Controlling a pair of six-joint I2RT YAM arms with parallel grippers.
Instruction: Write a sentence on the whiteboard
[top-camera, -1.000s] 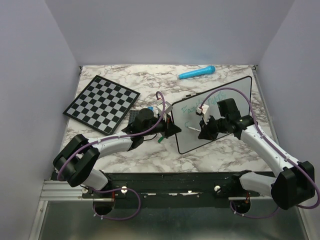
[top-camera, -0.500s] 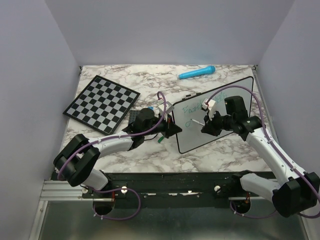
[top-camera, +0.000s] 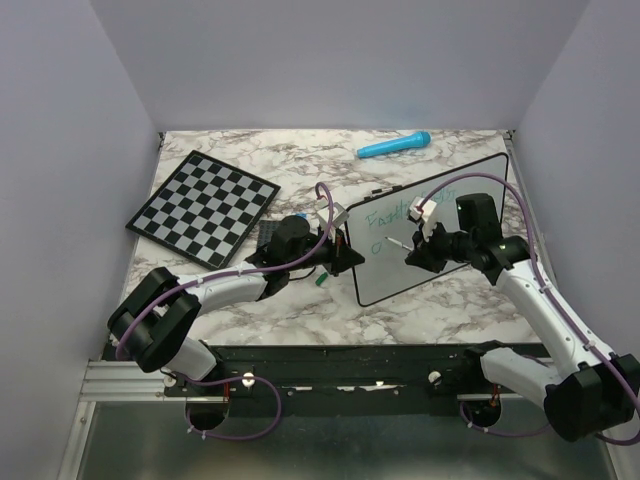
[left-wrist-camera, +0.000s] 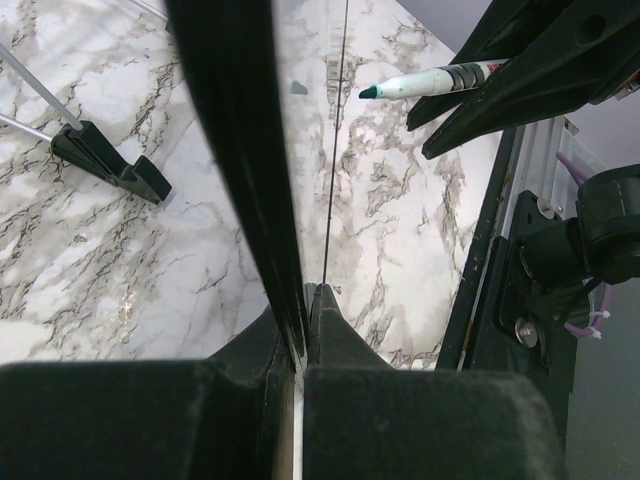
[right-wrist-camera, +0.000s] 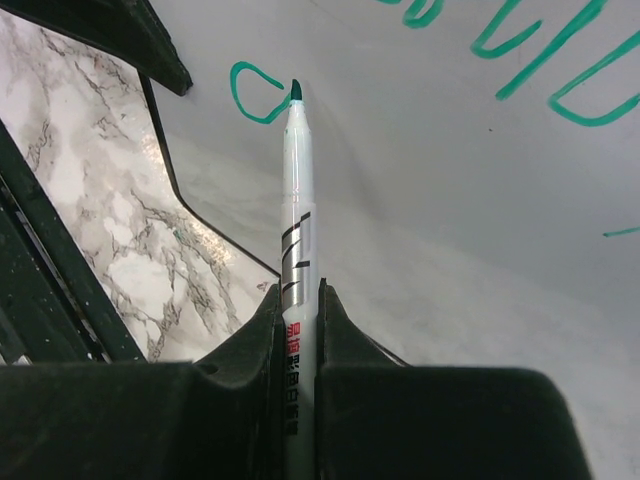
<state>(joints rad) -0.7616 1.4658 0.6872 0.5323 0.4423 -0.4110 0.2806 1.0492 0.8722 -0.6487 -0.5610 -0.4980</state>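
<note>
Right gripper (right-wrist-camera: 298, 300) clamped on marker (right-wrist-camera: 296, 190). Left gripper (left-wrist-camera: 305, 300) pinches whiteboard (top-camera: 400, 282) edge, right of chessboard (top-camera: 203, 208). Sentence (top-camera: 392, 216): second line barely begun. I'd press lightly, stroke rightward, keep letters level.

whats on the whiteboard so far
Teal-green writing runs along the top of the whiteboard, with one curl starting a second line below. The right claw's camera mount and cable cover part of the line's middle from above, so the words cannot be read whole.
</note>
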